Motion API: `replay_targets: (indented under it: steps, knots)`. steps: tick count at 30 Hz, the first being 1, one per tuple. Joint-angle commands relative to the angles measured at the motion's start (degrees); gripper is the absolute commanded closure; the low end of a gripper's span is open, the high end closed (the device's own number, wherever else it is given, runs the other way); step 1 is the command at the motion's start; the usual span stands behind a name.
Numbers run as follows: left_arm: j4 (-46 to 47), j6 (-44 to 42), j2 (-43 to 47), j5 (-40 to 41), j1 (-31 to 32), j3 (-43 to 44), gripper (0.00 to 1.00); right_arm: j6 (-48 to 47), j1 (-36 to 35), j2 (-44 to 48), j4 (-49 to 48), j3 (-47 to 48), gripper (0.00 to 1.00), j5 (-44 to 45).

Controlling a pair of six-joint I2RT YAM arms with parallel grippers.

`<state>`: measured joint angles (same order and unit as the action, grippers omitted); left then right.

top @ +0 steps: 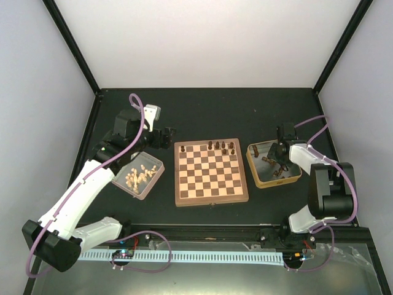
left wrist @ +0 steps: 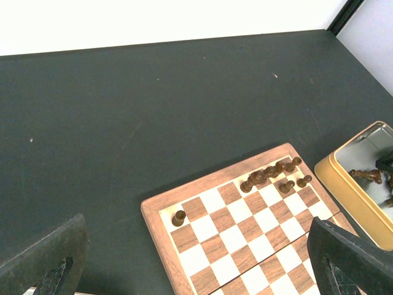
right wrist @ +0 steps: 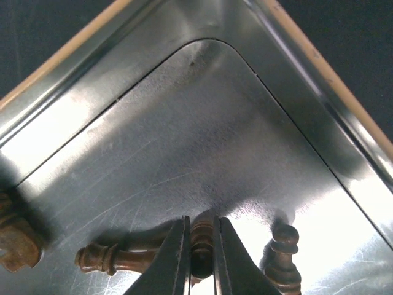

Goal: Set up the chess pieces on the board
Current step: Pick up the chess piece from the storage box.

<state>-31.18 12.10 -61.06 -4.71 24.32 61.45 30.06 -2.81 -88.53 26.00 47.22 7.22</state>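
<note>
Gripping a dark piece, Jo: the right gripper has one finger pressed on each side of it, down in the right tray.

From above, Max, I only see that arm dipped into the tray; the grip itself is hidden. Which way does the piece point?

Its long axis runs up the slot between the fingers in the right wrist view, rounded end away from the tray's corner. Whether its other end touches the tray floor, I cannot tell. A neighbour lies flat and crosswise, knobbed end to the left, reaching the left finger. A pawn sits just right of the fingers.

The top view gives the layout instead. The board lies flat on the table between the two trays, with dark pieces along its far row, toward the right. The left tray holds pale pieces.

The left wrist view adds detail there: a lone piece stands near the board's far left corner, well apart from the cluster bunched further along.

And the left gripper is spread wide, nothing between its fingers, hovering near that same corner.
</note>
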Motion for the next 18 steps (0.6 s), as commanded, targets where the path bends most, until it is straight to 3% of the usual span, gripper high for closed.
replay_targets:
  steps: [1,18]
  knots:
    - [1.29,-0.67,0.89,0.49,-0.50,0.25,0.01,-0.15,0.40,0.12,-0.37,0.16,0.95,0.35]
    - [1.47,-0.52,0.86,-0.03,-0.50,0.16,0.01,-1.40,-0.06,10.44,6.31,3.49,0.97,-1.80]
